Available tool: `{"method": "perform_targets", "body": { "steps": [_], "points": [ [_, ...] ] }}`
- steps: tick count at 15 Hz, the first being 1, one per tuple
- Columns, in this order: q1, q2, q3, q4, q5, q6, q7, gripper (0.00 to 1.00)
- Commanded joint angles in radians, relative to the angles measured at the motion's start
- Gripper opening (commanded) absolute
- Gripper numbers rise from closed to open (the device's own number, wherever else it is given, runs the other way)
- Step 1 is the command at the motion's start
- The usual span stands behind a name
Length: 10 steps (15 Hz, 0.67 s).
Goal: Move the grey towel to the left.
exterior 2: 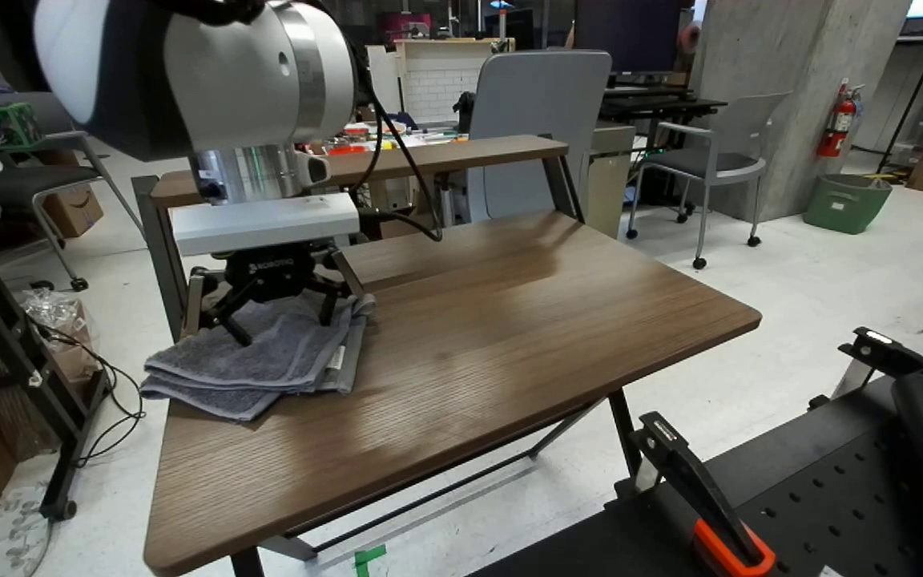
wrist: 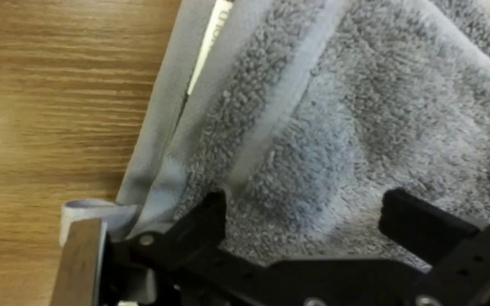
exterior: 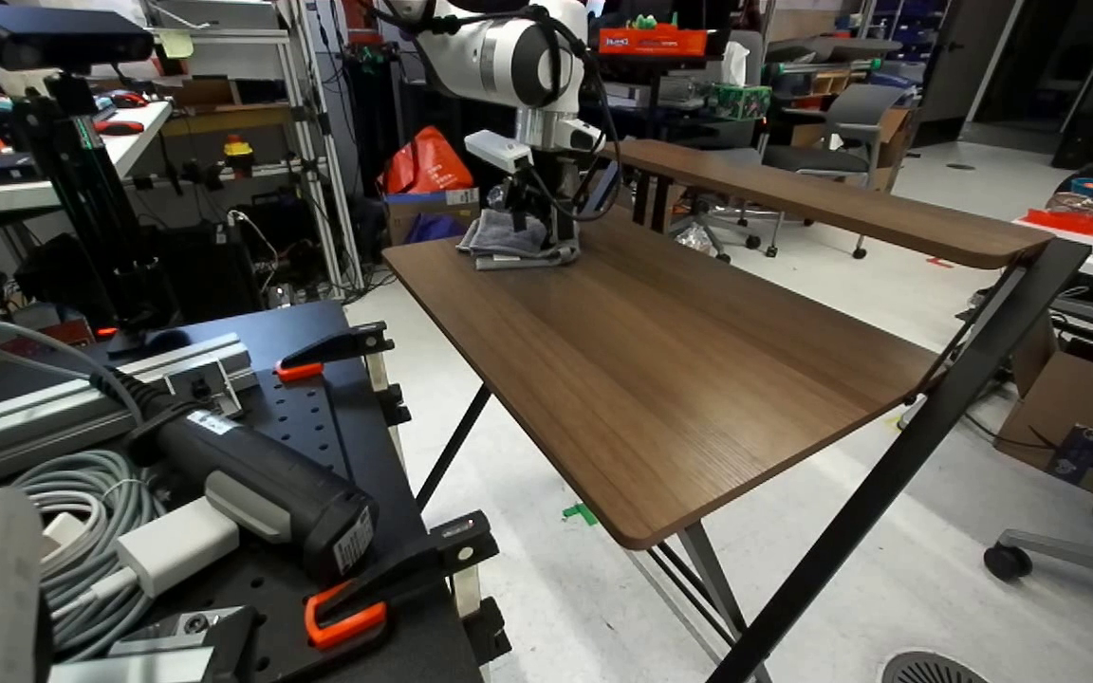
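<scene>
The grey towel (exterior 2: pixel 261 365) lies folded and rumpled on the brown tabletop, near one end of it. A corner of it reaches past the table's edge in an exterior view. It also shows in another exterior view (exterior: pixel 509 234), partly behind the fingers. In the wrist view the towel (wrist: pixel 321 119) fills most of the picture, with a white label between its folded layers. My gripper (wrist: pixel 304 210) points down over the towel with its two black fingers wide apart. In both exterior views the gripper (exterior 2: pixel 284 327) is low, with its fingertips at the towel's surface. Nothing is clamped between them.
The brown tabletop (exterior 2: pixel 493 336) extends away from the towel. A raised brown shelf (exterior: pixel 822 199) runs along one long side. A black workbench (exterior: pixel 319 436) with clamps, cables and a black tool stands beside the table, across a gap.
</scene>
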Motion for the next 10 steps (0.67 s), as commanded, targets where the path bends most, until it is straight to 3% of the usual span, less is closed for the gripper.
{"method": "perform_targets", "body": {
  "steps": [1,5,10],
  "points": [
    [0.013,0.036,-0.008,0.091,0.015,-0.081,-0.001,1.0],
    [0.004,-0.051,0.018,0.087,0.006,-0.174,-0.023,1.0],
    [0.004,-0.072,0.033,0.088,0.001,-0.168,-0.043,1.0]
  ]
}}
